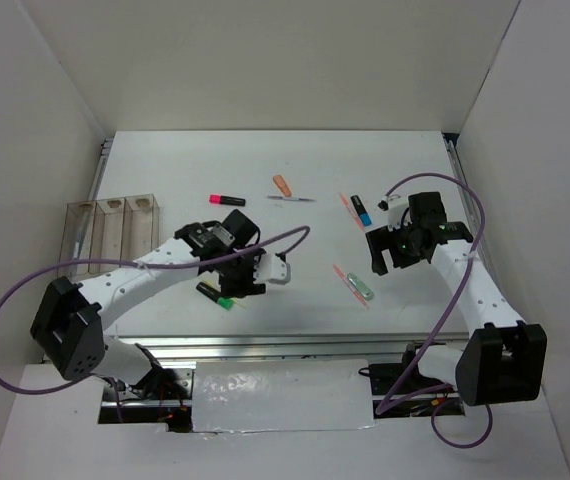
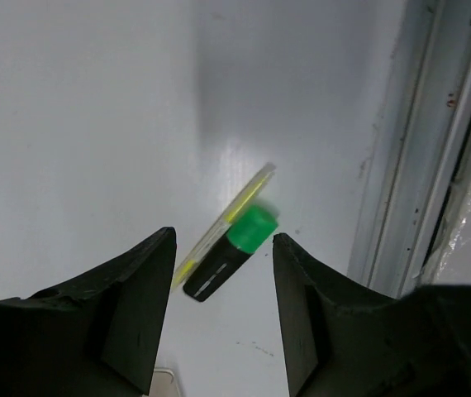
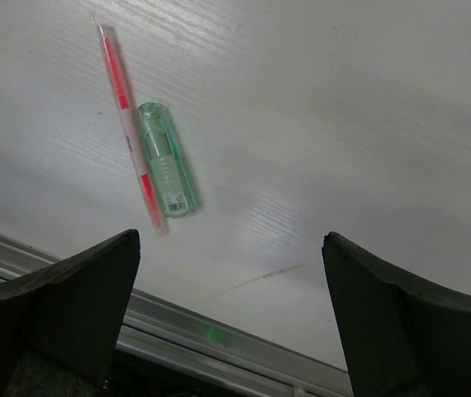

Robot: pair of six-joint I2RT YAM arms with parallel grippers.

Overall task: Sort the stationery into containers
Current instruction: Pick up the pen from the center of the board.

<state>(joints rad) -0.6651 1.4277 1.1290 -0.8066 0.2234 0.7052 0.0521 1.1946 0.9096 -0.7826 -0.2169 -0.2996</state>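
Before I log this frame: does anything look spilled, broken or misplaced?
Nothing looks broken or spilled. The stationery just lies scattered on the table, outside the containers; the black-green highlighter lies close to the front rail.

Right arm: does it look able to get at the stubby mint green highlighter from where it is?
Probably yes. The right gripper is open, and nothing covers the stubby mint green highlighter. The thin red pen lies close along one side, though, so a pinch might catch both.
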